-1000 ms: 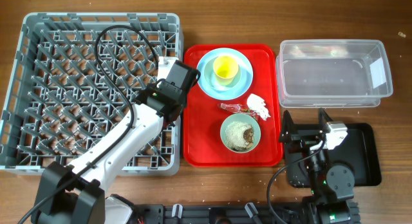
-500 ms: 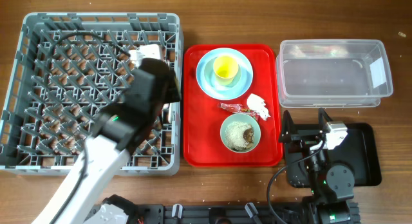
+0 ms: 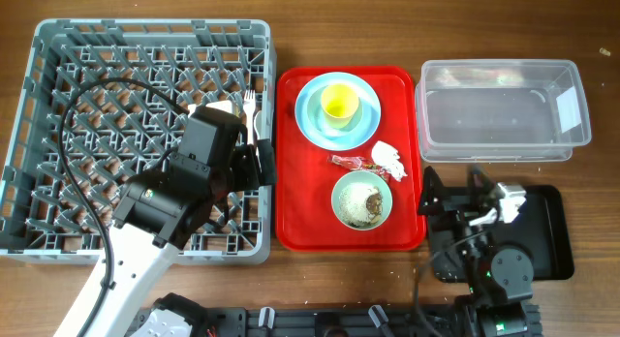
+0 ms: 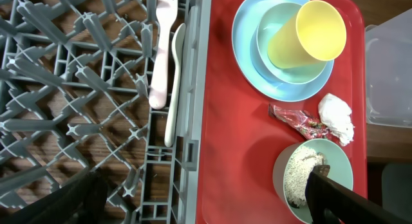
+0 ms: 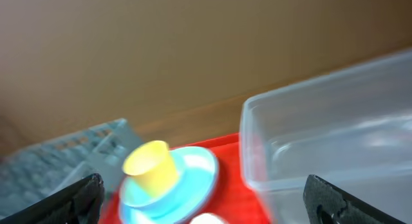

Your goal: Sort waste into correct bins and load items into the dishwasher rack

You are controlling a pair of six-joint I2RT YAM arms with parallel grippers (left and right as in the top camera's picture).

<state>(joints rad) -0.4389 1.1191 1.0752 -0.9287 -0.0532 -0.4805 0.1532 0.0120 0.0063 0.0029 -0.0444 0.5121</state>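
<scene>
**Backed off from racked cutlery**

At far left, grey dishwasher rack [image 3: 145,27], close to the worktop [image 3: 339,279] edge on its far and left sides. Over its near-right part, left arm [image 3: 194,182], drawn back nearward compared with half a second ago. Uncovered by that, white fork [image 4: 162,50] and knife [image 4: 175,82], side by side along the rack's right wall. Left pincer [image 4: 206,182] spread wide, holding nothing.

Just right, red serving tray [image 3: 300,211]. On it, pale blue plate [image 4: 244,53], bowl [image 4: 293,74] and yellow cup [image 4: 308,32] stacked. Nearer, candy wrapper [image 4: 295,119] touching tissue wad [image 4: 338,118], then mint bowl [image 4: 341,166] of scraps [image 4: 299,176].

Only a narrow bare strip before the clear tub [image 3: 494,153]. Black tray [image 3: 552,230] partly hidden under right arm [image 3: 494,264]. Right pincer [image 5: 203,188] parted, empty, in a blurred view.
</scene>
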